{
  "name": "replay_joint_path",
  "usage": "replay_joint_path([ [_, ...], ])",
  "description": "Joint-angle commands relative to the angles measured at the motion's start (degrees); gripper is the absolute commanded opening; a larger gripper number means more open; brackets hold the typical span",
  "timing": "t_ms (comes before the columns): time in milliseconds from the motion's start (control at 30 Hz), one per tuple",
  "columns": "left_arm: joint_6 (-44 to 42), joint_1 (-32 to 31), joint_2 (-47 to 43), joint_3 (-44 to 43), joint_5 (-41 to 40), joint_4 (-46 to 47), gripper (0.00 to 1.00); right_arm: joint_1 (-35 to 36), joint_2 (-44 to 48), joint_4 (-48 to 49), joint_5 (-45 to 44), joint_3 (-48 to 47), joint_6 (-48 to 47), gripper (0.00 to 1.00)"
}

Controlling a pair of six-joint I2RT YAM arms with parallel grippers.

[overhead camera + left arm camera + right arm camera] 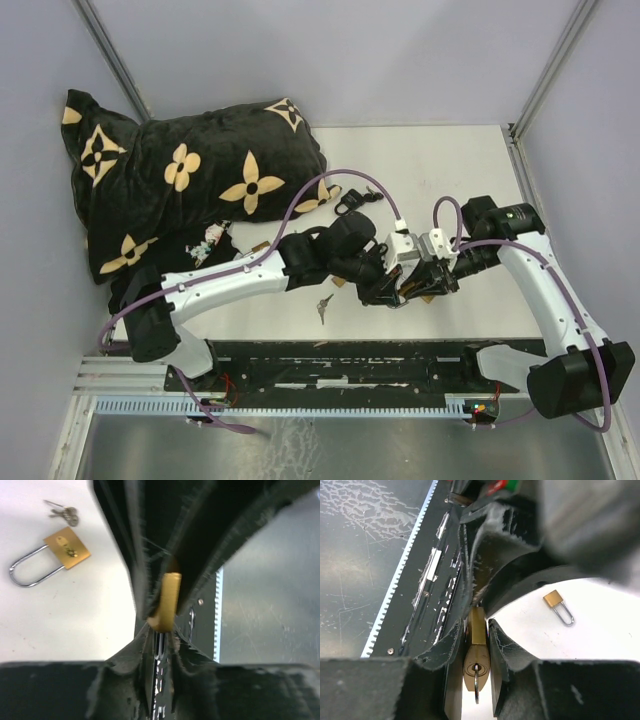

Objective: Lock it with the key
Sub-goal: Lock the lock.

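Three brass padlocks, one pinched!
Left gripper nips the shackle of held padlock, right gripper seemingly clamps its body; spare padlocks lie near it.

The padlock is dull brass; the other padlocks are brass with glossy steel. The cushion is black plush cloth; the table is matt, smooth white.

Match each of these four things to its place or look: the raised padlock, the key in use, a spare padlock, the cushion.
Column one:
1 raised padlock
2 key in use
3 spare padlock
4 cushion

Column two:
a black with tan flowers
b in a keyhole
c between the fingers of the right end effector
d lying on the white table

Pairs: 1-c, 2-b, 3-d, 4-a
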State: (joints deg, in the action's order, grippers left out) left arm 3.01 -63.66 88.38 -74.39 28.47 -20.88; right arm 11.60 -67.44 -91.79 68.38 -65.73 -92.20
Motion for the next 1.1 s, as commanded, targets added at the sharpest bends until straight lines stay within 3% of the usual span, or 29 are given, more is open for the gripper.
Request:
replay_joint_path([
  [0, -0.3, 0.8, -6.1, 0.2, -6.2, 8.9, 0.34, 0.2, 0.3, -8.7, 2.3, -2.6, 2.2, 0.04],
  [133, 1.6, 0.7, -11.4, 7.5, -8.3, 18.7, 0.57, -0.9, 1.3, -5.6, 5.2, -2.7, 5.6, 0.02],
  [267, 2.6, 0.7, -18.4, 16.5, -12.8, 29.2, 0.66, -2.9, 0.9, -3.6, 9.2, -3.9, 10.0, 0.02],
  [433, 11.0, 0.8, -29.0, 36.0, -20.6, 57.5, 0.86, -5.3, -1.7, -7.7, 16.4, -8.1, 10.4, 0.02],
  [533, 14.4, 0.8, -32.5, 41.8, -25.4, 68.8, 0.95, -6.3, -2.9, -8.9, 20.3, -11.9, 13.6, 0.02],
  [767, 15.7, 0.8, -30.1, 41.8, -30.5, 77.0, 0.94, -6.3, -3.6, -9.1, 20.6, -18.7, 19.4, 0.02],
  [867, 18.1, 0.8, -26.1, 42.5, -30.3, 82.9, 0.85, -6.4, -3.4, -9.1, 20.5, -19.2, 20.0, 0.02],
  [1067, 20.4, 0.7, -20.3, 39.2, -25.9, 85.1, 0.72, -6.4, -2.8, -9.2, 20.6, -19.3, 20.2, 0.02],
])
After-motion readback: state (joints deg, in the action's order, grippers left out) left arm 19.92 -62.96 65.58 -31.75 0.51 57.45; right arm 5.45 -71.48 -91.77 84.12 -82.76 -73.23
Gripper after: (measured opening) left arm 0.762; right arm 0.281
